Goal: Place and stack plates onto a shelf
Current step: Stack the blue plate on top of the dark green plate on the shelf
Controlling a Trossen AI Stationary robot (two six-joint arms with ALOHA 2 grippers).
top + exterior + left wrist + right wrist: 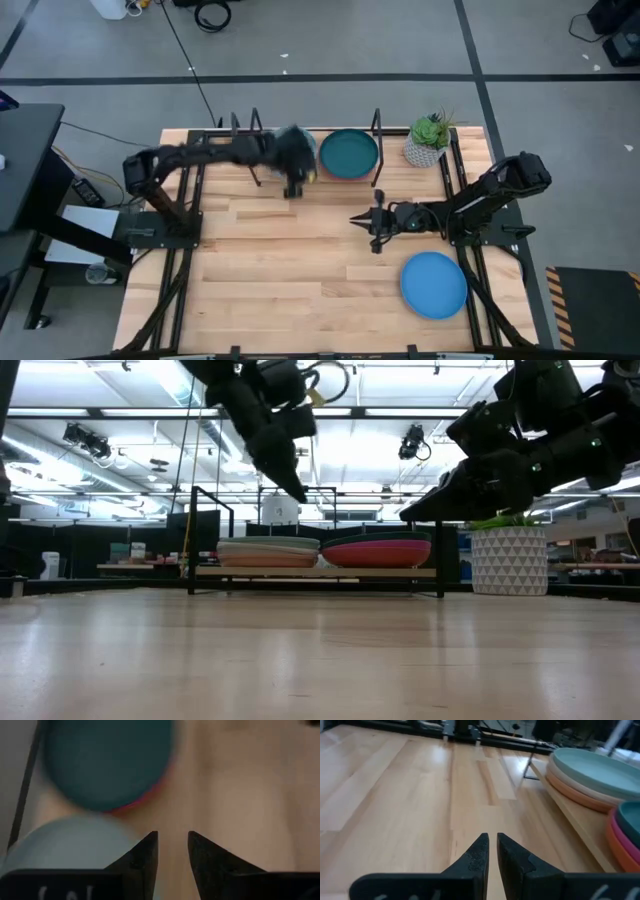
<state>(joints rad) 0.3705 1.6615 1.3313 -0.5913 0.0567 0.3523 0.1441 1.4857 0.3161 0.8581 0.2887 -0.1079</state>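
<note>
The shelf point(377, 122) stands at the table's far edge and carries two stacks of plates. Its right stack is topped by the dark teal plate point(348, 153), with magenta and orange plates point(378, 552) beneath. Its left stack point(267, 550) is topped by the light blue plate point(75, 842). The bright blue plate point(434, 284) lies flat on the table near the right front. My left gripper point(293, 186) hovers at the near rim of the left stack, fingers point(172, 840) slightly open and empty. My right gripper point(360, 218) hangs over the table's middle, shut and empty point(492, 840).
A small potted green plant point(430, 140) stands at the far right corner beside the shelf. Thin black shelf posts point(196, 540) rise around the stacks. Bare wood lies between the shelf and the bright blue plate.
</note>
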